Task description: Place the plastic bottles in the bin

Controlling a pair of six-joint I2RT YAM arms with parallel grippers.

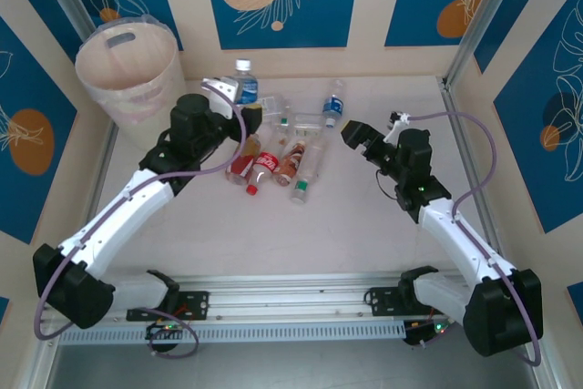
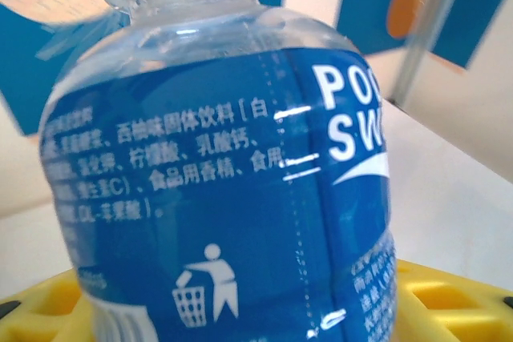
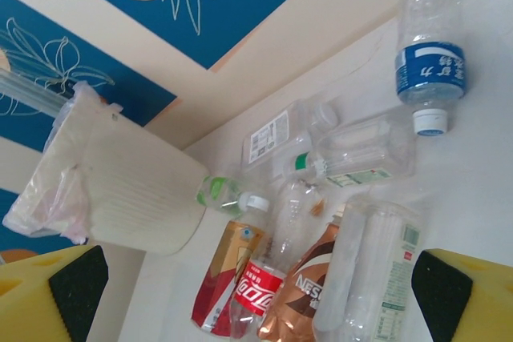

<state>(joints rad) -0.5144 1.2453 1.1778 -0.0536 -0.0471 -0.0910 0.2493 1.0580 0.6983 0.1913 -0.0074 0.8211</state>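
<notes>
Left end effector (image 1: pixel 233 93) clamped on upright blue-labelled clear plastic bottle (image 2: pixel 216 198); round cream-white plastic bin (image 1: pixel 127 88) sits close to its left.

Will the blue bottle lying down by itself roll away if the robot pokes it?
Probably yes: the lying blue bottle is round and rests on its side on the flat table. It looks empty, so likely light.

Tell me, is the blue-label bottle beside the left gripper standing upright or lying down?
Upright. In the top view the blue-label bottle stands with its white cap directly above its label.
</notes>
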